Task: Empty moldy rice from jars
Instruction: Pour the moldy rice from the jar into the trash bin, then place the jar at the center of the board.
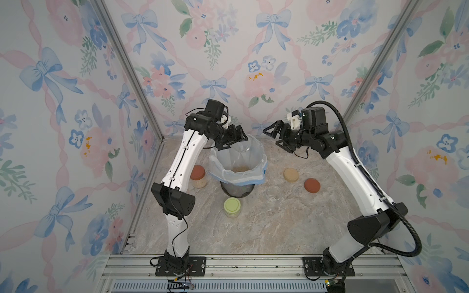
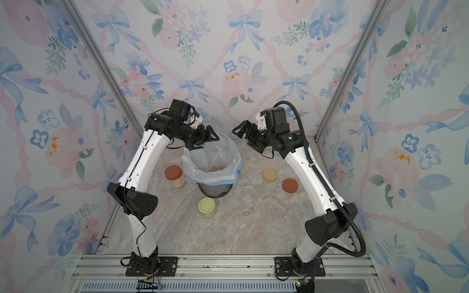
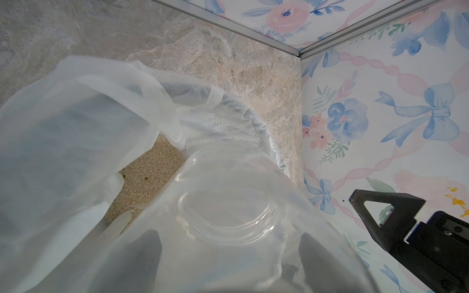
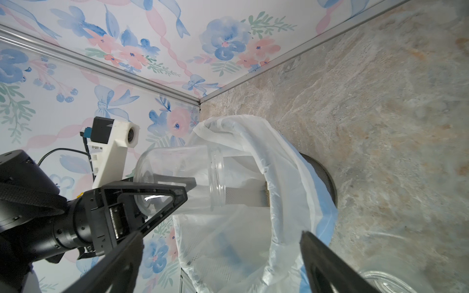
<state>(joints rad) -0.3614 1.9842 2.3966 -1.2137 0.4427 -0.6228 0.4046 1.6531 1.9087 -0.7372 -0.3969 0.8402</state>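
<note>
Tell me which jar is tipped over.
The lidless jar in the left claw, mouth angled into the bin; the other three stand upright on the table.

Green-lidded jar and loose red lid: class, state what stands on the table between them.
An empty, lidless glass jar stands upright between the green-lidded jar and the loose red lid, touching neither. Both top views show it.

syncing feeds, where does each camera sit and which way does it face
Top views: overhead at the front, looking down on the table; left arm, right arm show.
Left wrist: looks along the held jar into the bin; left gripper shows through glass.
Right wrist: faces the jar, bin; right gripper frames it.
Shared: jar and bin.
</note>
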